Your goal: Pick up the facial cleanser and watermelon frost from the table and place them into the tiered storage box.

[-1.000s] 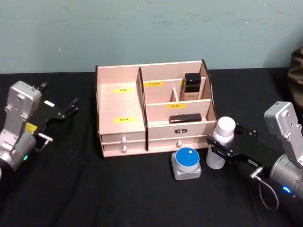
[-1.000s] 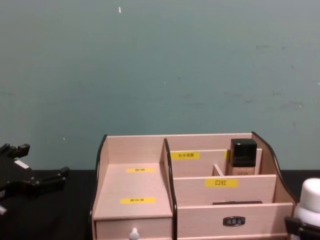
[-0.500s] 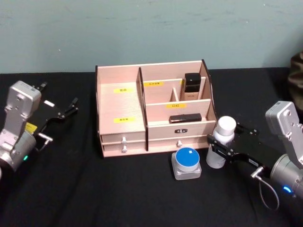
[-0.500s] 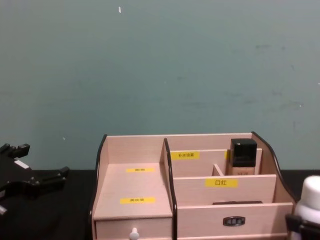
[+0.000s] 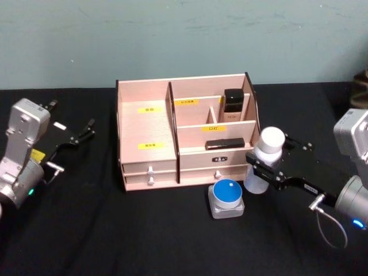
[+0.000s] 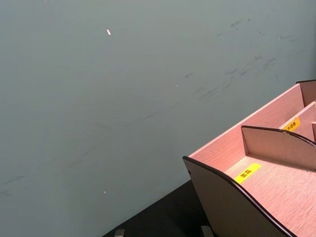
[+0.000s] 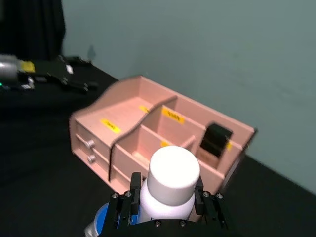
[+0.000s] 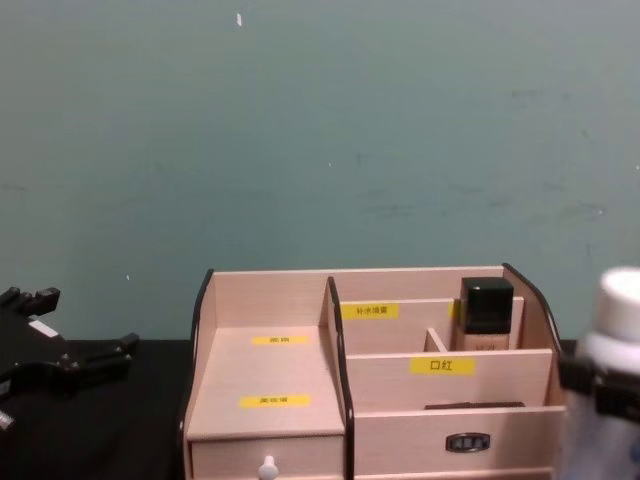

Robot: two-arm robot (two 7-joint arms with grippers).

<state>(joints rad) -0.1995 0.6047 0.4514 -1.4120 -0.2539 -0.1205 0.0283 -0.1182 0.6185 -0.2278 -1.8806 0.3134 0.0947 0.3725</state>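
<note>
The right gripper [image 5: 262,168] is clamped round the white bottle [image 5: 269,146], which is slightly tilted just beside the storage box's [image 5: 145,123] right end, with the compartments to its left. The blue-lidded jar [image 5: 226,198] stands in front of the box. The left gripper [image 5: 80,133], jaws apart, is parked far left.

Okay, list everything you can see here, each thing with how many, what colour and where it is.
tiered storage box: one, light wood with dark edges and yellow labels, mid-table
beige bottle: one, beige with black cap, box's rear right compartment
flat black item: one, black, box's front right compartment
watermelon frost: one, frosted jar with blue lid, on the table before the box's right drawers
facial cleanser: one, white, tilted beside the box's right end
table: one, black
wall: one, teal, behind
left gripper: one, black, open, left of the box
right gripper: one, black, shut on the facial cleanser
</note>
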